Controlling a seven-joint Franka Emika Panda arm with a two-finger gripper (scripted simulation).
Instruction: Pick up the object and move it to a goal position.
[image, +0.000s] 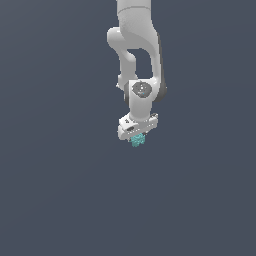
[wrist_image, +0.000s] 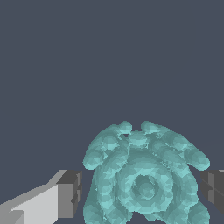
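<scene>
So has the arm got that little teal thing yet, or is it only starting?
Reaching looks done: the hand sits over the teal lumpy object. In the wrist view, its fingers flank the object, but whether they grip it is unclear. Carrying it to the goal remains; no goal marker shows.

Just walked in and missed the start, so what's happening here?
A white robot arm is working on a small teal bumpy object. The gripper points down with the object between its fingers. In the wrist view a finger sits on each side of the object, close against it, though firm contact isn't certain. No goal marker shows.
</scene>
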